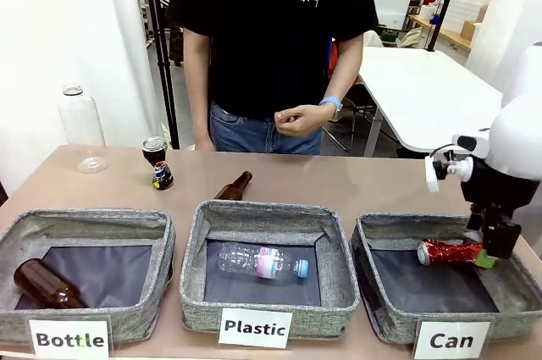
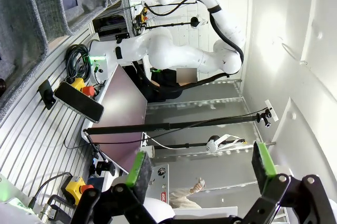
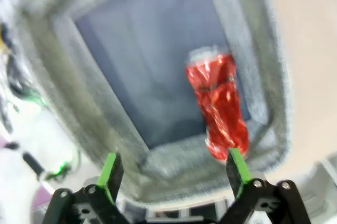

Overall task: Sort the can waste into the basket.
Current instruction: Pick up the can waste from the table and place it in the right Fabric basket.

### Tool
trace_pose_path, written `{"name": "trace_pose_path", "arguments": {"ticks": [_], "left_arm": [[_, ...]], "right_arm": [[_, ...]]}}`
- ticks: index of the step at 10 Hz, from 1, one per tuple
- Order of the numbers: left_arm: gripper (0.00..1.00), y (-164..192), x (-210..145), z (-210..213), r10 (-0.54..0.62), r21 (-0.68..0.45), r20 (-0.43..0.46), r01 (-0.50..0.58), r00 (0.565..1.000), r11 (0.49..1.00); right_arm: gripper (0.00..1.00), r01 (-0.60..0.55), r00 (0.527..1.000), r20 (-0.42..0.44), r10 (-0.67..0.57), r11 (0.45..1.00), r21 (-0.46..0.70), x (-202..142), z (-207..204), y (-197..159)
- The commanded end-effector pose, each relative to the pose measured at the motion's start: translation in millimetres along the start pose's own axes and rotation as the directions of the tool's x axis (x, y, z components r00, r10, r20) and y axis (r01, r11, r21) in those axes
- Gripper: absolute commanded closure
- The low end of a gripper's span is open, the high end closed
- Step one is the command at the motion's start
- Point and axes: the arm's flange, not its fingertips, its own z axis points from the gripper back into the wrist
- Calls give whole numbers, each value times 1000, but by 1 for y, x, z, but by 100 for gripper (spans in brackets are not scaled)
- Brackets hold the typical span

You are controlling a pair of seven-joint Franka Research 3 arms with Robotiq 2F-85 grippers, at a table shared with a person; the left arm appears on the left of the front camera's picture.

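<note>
A shiny red can (image 1: pixel 449 252) lies on its side in the grey basket (image 1: pixel 398 326) labelled "Can", against its right wall. My right gripper (image 1: pixel 493 250) hangs open at the can's right end. In the right wrist view the red can (image 3: pixel 218 105) rests on the basket's dark base by the grey wall (image 3: pixel 68 92), and one pad of the open right gripper (image 3: pixel 174 174) is close to its near end; the picture is blurred. A dark can (image 1: pixel 158 165) with coloured marks stands on the table at the far left. My left gripper (image 2: pixel 200 167) is open with nothing in it, facing the room.
The "Bottle" basket (image 1: pixel 93 220) holds a brown bottle (image 1: pixel 47 285). The "Plastic" basket (image 1: pixel 203 233) holds a clear bottle (image 1: pixel 262 263). Another brown bottle (image 1: pixel 234 186) lies behind it, and a clear jar (image 1: pixel 82 127) stands far left. The person's hand (image 1: pixel 301 120) hovers beyond the table.
</note>
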Motion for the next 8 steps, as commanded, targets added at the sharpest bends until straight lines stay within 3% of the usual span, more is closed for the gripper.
{"name": "trace_pose_path", "arguments": {"ticks": [1, 2, 3, 4, 5, 6, 7, 8], "left_arm": [[0, -3, 1, 1, -6, -11, 8, 6, 1000, 1000], [0, -3, 1, 1, -6, -11, 8, 6, 1000, 1000], [0, -3, 1, 1, -6, -11, 8, 6, 1000, 1000], [0, -3, 1, 1, -6, -11, 8, 6, 1000, 1000], [0, -3, 1, 1, -6, -11, 8, 6, 1000, 1000], [0, -3, 1, 1, -6, -11, 8, 6, 1000, 1000], [0, -3, 1, 1, -6, -11, 8, 6, 1000, 1000], [0, -3, 1, 1, -6, -11, 8, 6, 1000, 1000]], "right_arm": [[0, 126, 823, 495, -277, 940, 317, -12, 36, -19], [0, 69, 606, 666, -434, 863, 500, -37, 50, -29], [0, 147, 280, 714, -642, 764, 629, -61, 49, -42], [0, 49, 93, 701, -707, 707, 706, -82, 37, -49], [0, -63, -137, 669, -731, 680, 730, -107, 20, -54], [0, -48, -379, 593, -710, 655, 754, -123, 6, -53], [0, -14, -476, 551, -685, 632, 775, -127, 4, -48], [0, -23, -442, 556, -704, 628, 778, -123, 8, -43]]}}
